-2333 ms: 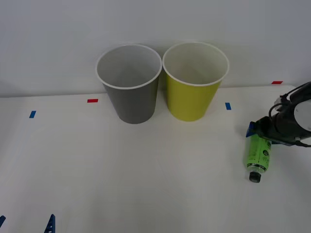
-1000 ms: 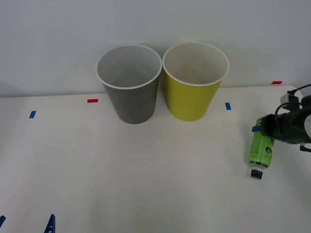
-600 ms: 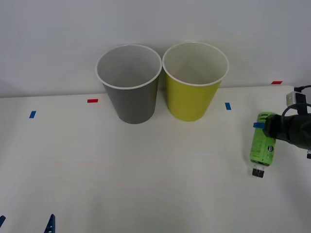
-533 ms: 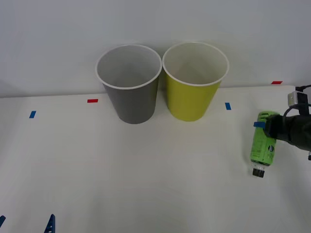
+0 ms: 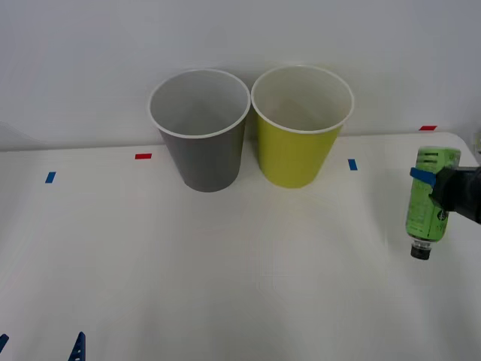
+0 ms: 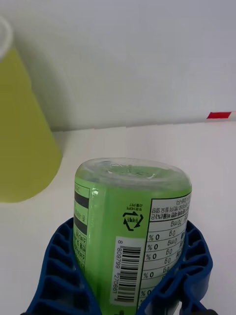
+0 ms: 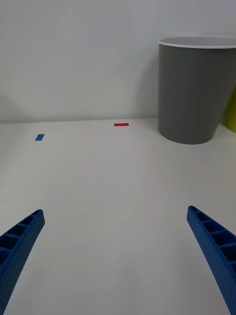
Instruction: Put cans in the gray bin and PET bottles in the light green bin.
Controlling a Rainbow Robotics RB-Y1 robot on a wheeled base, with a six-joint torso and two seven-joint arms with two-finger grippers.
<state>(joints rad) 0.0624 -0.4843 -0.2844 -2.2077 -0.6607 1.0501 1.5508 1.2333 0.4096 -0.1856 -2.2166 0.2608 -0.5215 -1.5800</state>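
Right pincer (image 5: 443,188) clamps PET bottle (image 5: 428,201), cap down, clear of worktop (image 5: 248,278). Carry it over the light green bin's (image 5: 299,150) rim before releasing. Left pincer (image 7: 118,256) idle, spread wide.

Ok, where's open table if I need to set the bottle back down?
Bare table spans the whole stretch in front of the gray bin and light green bin. It is tight only where the bins stand side by side. The right end effector holds the bottle aloft at the right edge.

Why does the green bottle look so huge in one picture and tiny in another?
In the right wrist view the PET bottle sits right by the camera, clamped in the right gripper, so it looms large. In the front view the same bottle is farther off, smaller than the light green bin.
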